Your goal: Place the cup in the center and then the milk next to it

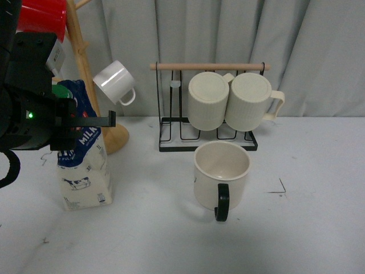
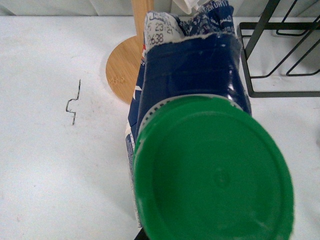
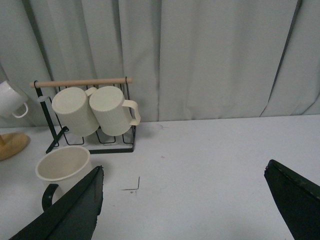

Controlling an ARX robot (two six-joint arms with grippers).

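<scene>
The cup point(image 1: 221, 174), a wide cream mug with a black handle facing me, stands upright near the table's middle, in front of the wire rack. It also shows in the right wrist view point(image 3: 62, 167). The milk point(image 1: 83, 154), a blue and white carton with a cow drawing, stands at the left. My left gripper point(image 1: 68, 117) is shut on its top. The left wrist view is filled by its green cap point(image 2: 212, 172) and blue top. My right gripper point(image 3: 187, 200) is open and empty above bare table, to the right of the cup.
A black wire rack point(image 1: 208, 140) with a wooden bar holds two ribbed cream mugs point(image 1: 228, 100) behind the cup. A wooden mug tree point(image 1: 111, 137) at back left carries a small white mug point(image 1: 115, 83) and something red. A grey curtain hangs behind the table.
</scene>
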